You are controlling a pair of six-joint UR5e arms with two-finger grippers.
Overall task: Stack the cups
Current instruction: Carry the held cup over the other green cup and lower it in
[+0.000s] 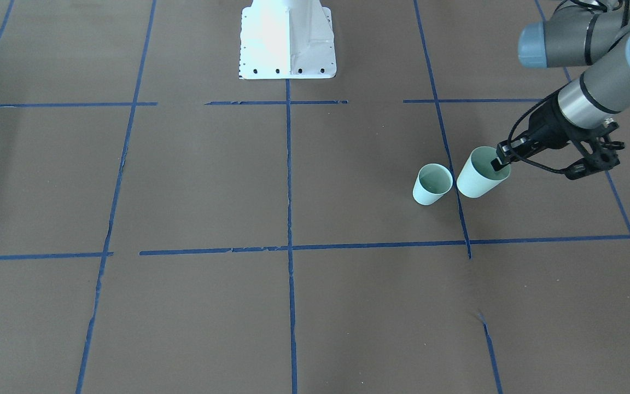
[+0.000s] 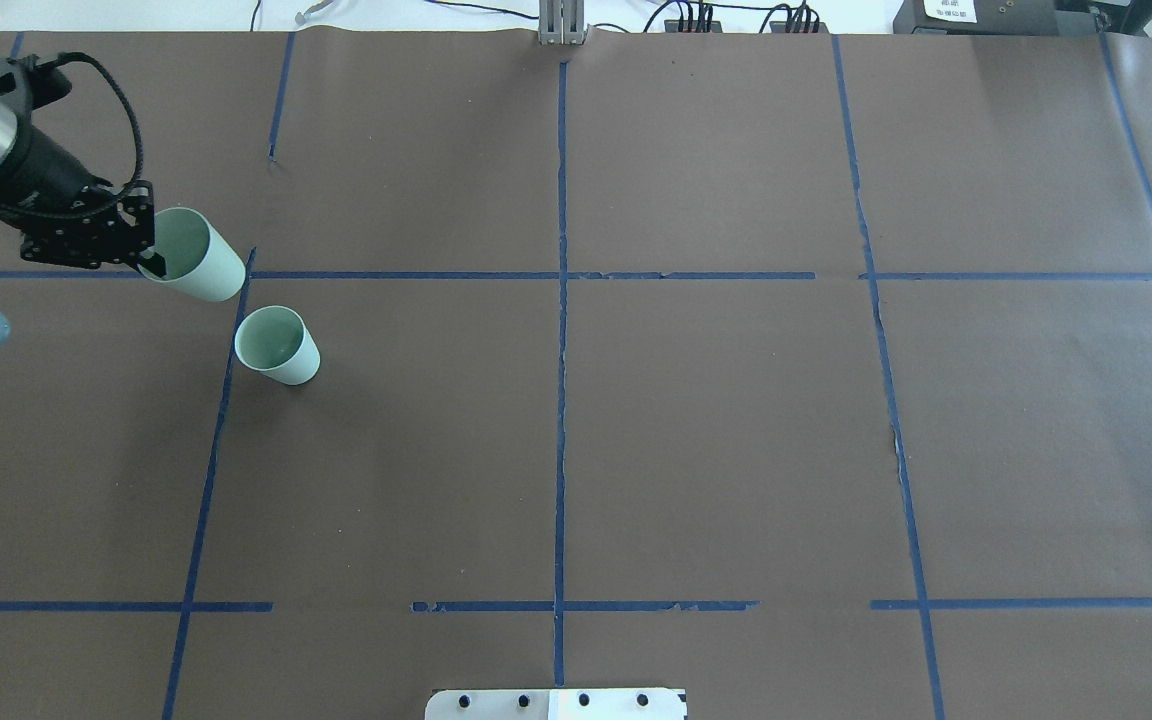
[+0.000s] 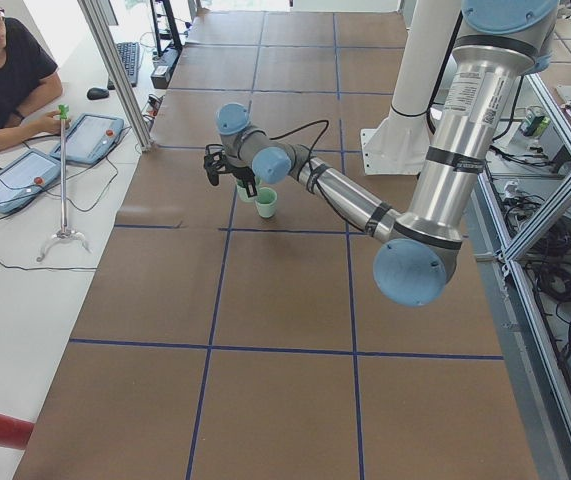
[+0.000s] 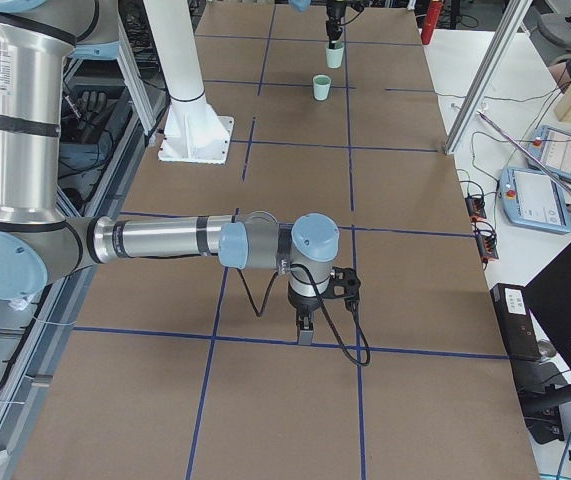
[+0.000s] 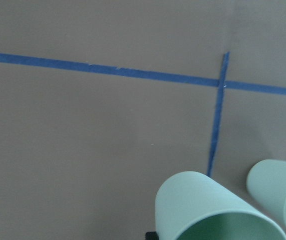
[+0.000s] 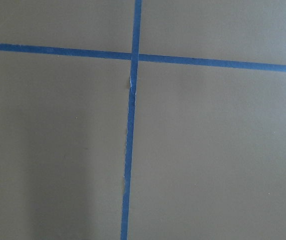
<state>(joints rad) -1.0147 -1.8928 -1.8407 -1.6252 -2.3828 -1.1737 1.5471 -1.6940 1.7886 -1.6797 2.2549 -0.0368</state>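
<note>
- the wide table covered in brown paper (image 2: pixel 736 450), squared off with blue tape lines (image 2: pixel 560 420), is the flat surface where one cup sits, with the other held above it, on the robot's left side.
- the grey-and-silver left arm (image 1: pixel 605 87) reaches low over that side, angled so its tool meets a cup from above and to the side.
- the matching right arm (image 4: pixel 155 240) hangs over a tape crossing, well apart from both cups. i'd guess it is parked out of the way.
- its black right gripper (image 4: pixel 305 328) points down at the paper. i cannot tell whether its fingers are spread or pressed together.
- the black two-finger left gripper (image 1: pixel 503 162) pinches one cup's rim wall, with a finger inside the mouth and the other outside. that grip leaves the tapered body free to slide into another cup.
- the held cup (image 1: pixel 479 175), small, pale mint green and handleless, is tilted with its mouth towards the gripper. it is raised off the paper.
- the second cup (image 1: pixel 432 184), identical, stands upright just beside it without touching, mouth up to receive it. stacking is not yet done, and the held cup probably needs levelling first.
</note>
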